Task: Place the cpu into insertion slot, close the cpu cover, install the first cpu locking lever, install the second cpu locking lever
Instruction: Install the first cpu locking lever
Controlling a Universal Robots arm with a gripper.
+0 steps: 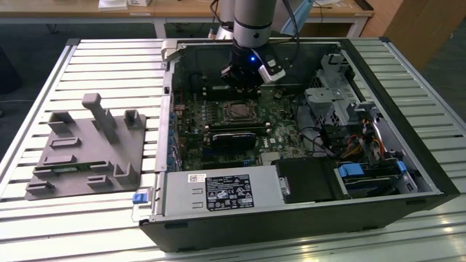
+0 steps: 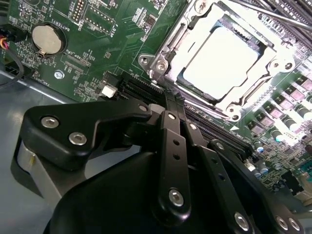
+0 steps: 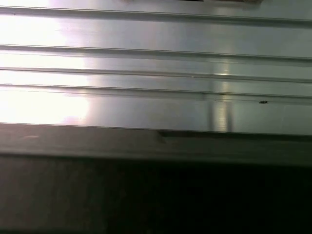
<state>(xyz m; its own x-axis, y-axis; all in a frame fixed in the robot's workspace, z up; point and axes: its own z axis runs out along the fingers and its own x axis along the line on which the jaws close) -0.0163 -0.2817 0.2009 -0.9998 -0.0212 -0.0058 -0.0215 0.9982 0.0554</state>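
Observation:
The cpu (image 2: 222,56) lies flat in the insertion slot (image 2: 155,62), its pale face glaring under the light. The cpu cover (image 2: 251,91), a silvery frame, lies down around the chip, which shows through its window. A thin metal lever rod (image 2: 273,12) runs along one side of the socket; whether it is latched I cannot tell. My gripper (image 2: 171,97) hovers just beside the socket's corner, its black fingers (image 2: 168,114) pressed together with nothing between them. In the exterior view the gripper (image 1: 242,86) hangs inside the open computer case, just behind the socket (image 1: 237,112).
The open case (image 1: 393,213) lies on a slatted aluminium table (image 3: 146,73). A black cooler block (image 1: 234,136), a labelled power-supply box (image 1: 218,192) and drive cages with cables (image 1: 342,114) crowd the board. A grey fixture (image 1: 87,147) stands at the exterior view's left. A coin battery (image 2: 47,39) sits near the gripper.

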